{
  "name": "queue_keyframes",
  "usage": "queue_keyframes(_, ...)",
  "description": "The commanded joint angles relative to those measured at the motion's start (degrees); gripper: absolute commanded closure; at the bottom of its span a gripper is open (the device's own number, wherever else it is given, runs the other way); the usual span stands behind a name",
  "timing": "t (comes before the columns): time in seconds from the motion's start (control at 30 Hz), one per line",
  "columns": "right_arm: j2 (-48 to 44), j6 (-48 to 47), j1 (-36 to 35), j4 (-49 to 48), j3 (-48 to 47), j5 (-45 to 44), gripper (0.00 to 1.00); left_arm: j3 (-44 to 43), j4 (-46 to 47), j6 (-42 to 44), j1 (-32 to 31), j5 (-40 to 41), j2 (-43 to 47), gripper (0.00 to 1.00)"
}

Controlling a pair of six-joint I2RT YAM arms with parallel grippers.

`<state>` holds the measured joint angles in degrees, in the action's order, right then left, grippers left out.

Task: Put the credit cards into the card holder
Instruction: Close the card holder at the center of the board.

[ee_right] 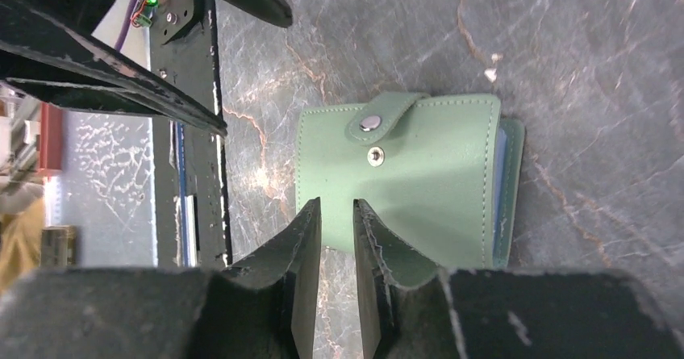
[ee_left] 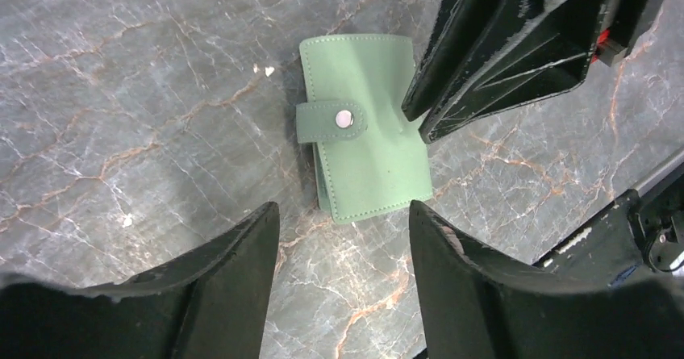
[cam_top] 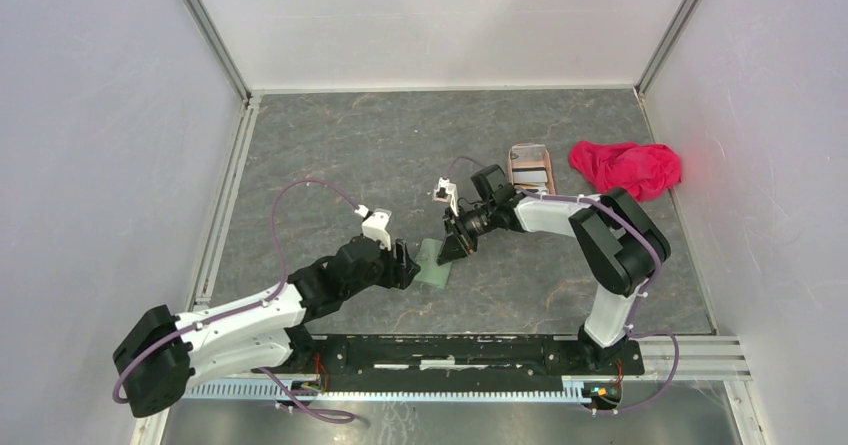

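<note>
We see the card holder (ee_left: 367, 145), a small sage-green bifold, lying flat and folded shut on the grey marbled tabletop (cam_top: 350, 145), near the middle and between the two arms. Its strap tab (ee_left: 331, 122) curls over one long edge onto the cover, and in the right wrist view a second stud (ee_right: 375, 156) sits bare on the cover just beside the tab's snap, so the tab looks unfastened there. A sliver of blue pocket (ee_right: 501, 165) peeks out along an adjoining short edge. The left gripper (ee_left: 343, 210) hovers low, just beside the holder, its jaws standing well apart with nothing between them and the holder's near short edge lying just beyond the tips. The right gripper (ee_right: 336, 203) comes in from the other side, tilted down over the holder's long edge. Its jaws are parted by only a narrow gap and grip nothing that we can make out. Whether their tips touch the cover we cannot tell. Well apart from all this, towards the far right of the tabletop, sits a pinkish-brown oblong tray (cam_top: 511, 170) with something pale inside, too small for us to identify, and a crumpled red-pink cloth (cam_top: 625, 168) lies just beside it.
</note>
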<state>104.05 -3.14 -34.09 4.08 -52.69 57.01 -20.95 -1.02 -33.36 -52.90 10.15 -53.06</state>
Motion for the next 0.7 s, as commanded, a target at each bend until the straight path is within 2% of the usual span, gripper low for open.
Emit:
queue_keyframes(0.0, -4.60, -9.30, 0.14, 4.26, -3.87, 1.50, 0.73, -2.38, 2.90, 1.43, -0.27, 4.26, 1.01, 0.29)
queue_keyframes(0.03, -5.02, -10.35, 0.20, 5.34, -4.44, 1.00, 0.73, -2.84, 3.24, 1.92, -0.27, 4.50, 0.76, 0.24)
queue_keyframes(0.1, -5.26, -12.03, 0.32, 7.03, -5.27, -0.67, 0.72, -2.94, 5.77, 3.24, -0.27, 4.56, -0.27, 0.07)
queue_keyframes(0.13, -5.03, -12.15, 0.54, 7.41, -5.52, -1.69, 0.72, -2.92, 6.52, 3.85, -0.25, 4.45, -1.14, 0.02)
queue_keyframes(0.2, -3.81, -12.29, 0.99, 8.29, -5.87, -2.45, 0.72, -4.66, 5.25, 6.26, -0.17, 4.01, -4.05, 0.00)
queue_keyframes(0.3, -2.32, -10.93, 2.04, 8.48, -6.14, -2.79, 0.72, -10.47, -0.93, 7.65, -0.18, 5.08, -9.91, 0.05)
queue_keyframes(0.37, -1.45, -9.96, 2.28, 8.67, -6.34, -4.80, 0.74, -14.92, -3.77, 8.38, -0.27, 4.03, -14.07, 0.15)
queue_keyframes(0.5, 0.12, -7.90, 2.32, 8.05, -6.26, -5.15, 0.77, -18.59, -4.80, 8.36, -0.33, 2.36, -20.30, 0.26)
queue_keyframes(0.67, 2.44, -5.66, 2.31, 7.21, -6.30, -3.48, 0.80, -19.76, -5.56, 8.45, -0.44, 2.49, -22.77, 0.38)
